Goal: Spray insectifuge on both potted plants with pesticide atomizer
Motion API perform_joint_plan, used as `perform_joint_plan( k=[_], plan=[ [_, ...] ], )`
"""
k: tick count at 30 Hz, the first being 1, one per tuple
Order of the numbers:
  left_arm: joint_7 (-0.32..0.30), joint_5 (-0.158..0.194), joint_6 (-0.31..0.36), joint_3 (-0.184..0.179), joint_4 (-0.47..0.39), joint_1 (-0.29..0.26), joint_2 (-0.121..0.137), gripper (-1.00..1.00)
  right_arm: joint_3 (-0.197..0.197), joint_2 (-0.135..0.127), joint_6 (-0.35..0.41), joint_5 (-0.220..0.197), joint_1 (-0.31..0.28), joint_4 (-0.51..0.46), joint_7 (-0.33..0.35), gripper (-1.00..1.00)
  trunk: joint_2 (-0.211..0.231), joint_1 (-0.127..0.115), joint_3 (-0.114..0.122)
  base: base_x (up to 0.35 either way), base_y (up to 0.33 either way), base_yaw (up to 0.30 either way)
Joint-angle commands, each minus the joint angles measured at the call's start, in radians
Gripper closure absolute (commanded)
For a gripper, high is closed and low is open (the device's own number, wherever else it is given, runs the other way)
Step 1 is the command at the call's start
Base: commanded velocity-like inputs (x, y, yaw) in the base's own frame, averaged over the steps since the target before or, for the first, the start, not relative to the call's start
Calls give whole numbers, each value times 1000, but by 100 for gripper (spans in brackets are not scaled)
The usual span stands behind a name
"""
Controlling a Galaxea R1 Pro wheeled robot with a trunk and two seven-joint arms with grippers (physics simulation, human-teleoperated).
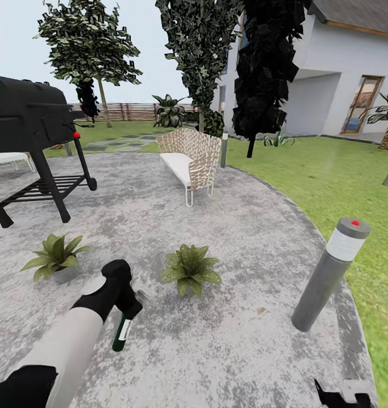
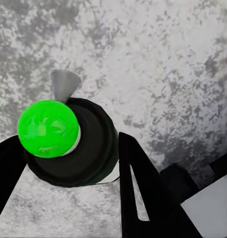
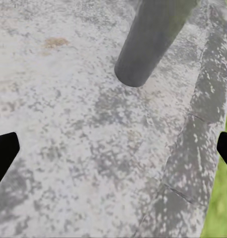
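left gripper (image 1: 126,309): fingers clamped on pesticide atomizer (image 1: 123,331), held over the patio (image 1: 244,238) between the two potted plants (image 1: 56,256) (image 1: 191,269) | right gripper (image 3: 113,148): fingers apart, near grey bollard lamp (image 1: 329,275)

Pesticide atomizer (image 1: 123,330): dark green bottle with a pale label, hanging neck-up and slightly tilted above the patio (image 1: 227,340), clamped at its upper part. From the left wrist camera it is seen end-on (image 2: 76,144): dark round body, bright green disc on top, a pale grey nozzle-like piece sticking out to one side. Potted plants: two low rosettes of pointed green leaves standing on the grey stone. One (image 1: 56,256) sits in a visible grey pot near the grill side; the other (image 1: 191,268) stands further right, pot hidden under its leaves. The bottle hangs between them, nearer the camera.
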Motion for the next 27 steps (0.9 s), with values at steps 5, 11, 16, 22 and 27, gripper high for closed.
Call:
perform_joint_plan(
  k=[5, 11, 16, 22, 27],
  plan=[
    [110, 186, -195, 49, 6, 83, 18, 100, 138, 2, 4, 6, 0, -149, 228, -100, 0, 0, -1, -1, 1, 0],
    [357, 354, -581, 102, 116, 171, 16, 100, 224, 21, 111, 6, -2, -324, 567, -100, 0, 0, -1, 0, 0, 0],
    [430, 369, -814, 102, 258, 179, 12, 100, 354, 69, 211, 6, -2, -486, 670, -100, 0, 0, -1, 0, 0, 0],
    [394, 342, -777, 89, 238, 181, -10, 100, 341, 103, 213, 10, -6, -494, 670, -100, 0, 0, -1, 0, 0, 0],
    [377, 341, -773, 61, 235, 181, -24, 100, 344, 113, 216, 11, -6, -522, 694, -100, 0, 0, -1, 0, 0, 0]
  ],
)
